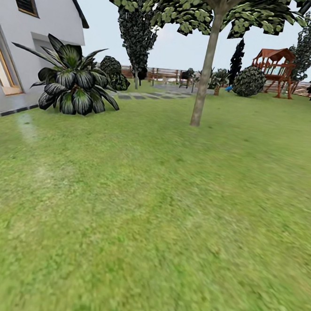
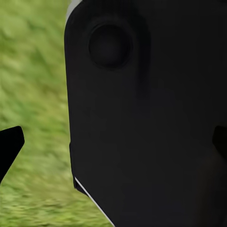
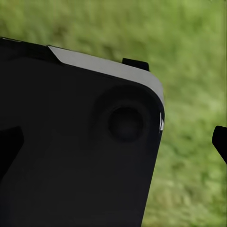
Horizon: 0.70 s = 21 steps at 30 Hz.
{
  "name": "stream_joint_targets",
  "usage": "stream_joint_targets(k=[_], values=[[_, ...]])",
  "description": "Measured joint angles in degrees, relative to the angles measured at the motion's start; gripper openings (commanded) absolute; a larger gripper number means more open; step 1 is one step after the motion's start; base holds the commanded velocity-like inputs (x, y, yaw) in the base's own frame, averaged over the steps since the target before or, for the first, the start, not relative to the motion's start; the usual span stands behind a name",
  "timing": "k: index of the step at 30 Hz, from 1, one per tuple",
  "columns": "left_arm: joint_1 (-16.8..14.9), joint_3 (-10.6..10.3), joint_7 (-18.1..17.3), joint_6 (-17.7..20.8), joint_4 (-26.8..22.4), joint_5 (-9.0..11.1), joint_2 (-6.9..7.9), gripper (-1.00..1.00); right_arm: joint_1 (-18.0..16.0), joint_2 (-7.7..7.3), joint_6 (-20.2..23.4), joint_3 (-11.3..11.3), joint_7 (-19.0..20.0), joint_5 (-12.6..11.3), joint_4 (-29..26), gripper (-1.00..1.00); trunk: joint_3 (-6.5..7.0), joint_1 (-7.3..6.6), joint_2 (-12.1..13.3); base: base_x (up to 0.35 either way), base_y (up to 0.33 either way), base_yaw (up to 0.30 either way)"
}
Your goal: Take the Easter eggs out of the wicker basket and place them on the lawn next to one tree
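I am driving over the lawn (image 1: 160, 212) with the tree (image 1: 205, 70) well ahead of my pincers; basket and eggs aren't before me, so I judge nothing placed. Both pincers' fingertips sit wide apart, holding nothing.

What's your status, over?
Both claws open, holding nothing. Tree ahead on lawn. Path clear; palm off left.

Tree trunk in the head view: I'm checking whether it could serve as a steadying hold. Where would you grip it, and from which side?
Probably the lower trunk, from the near side: it stands straight and branch-free there, with lawn leading up to it. It may be too thick to close on.
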Motion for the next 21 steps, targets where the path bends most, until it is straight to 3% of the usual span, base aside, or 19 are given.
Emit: stream_joint_targets(k=[7,21], values=[[0.01,0.04,-0.01,0.00,0.03,0.00,0.00,1.00,0.02,0.01,0.06,0.00,0.00,-0.15,-0.03,1.00,0.35,-0.02,0.00,0.057,0.000,0.000],[0.00,0.04,0.00,0.00,0.03,0.00,0.00,1.00,0.01,0.08,0.07,0.00,0.00,-0.25,-0.06,1.00,0.37,-0.04,0.00,0.323,0.000,0.000]])
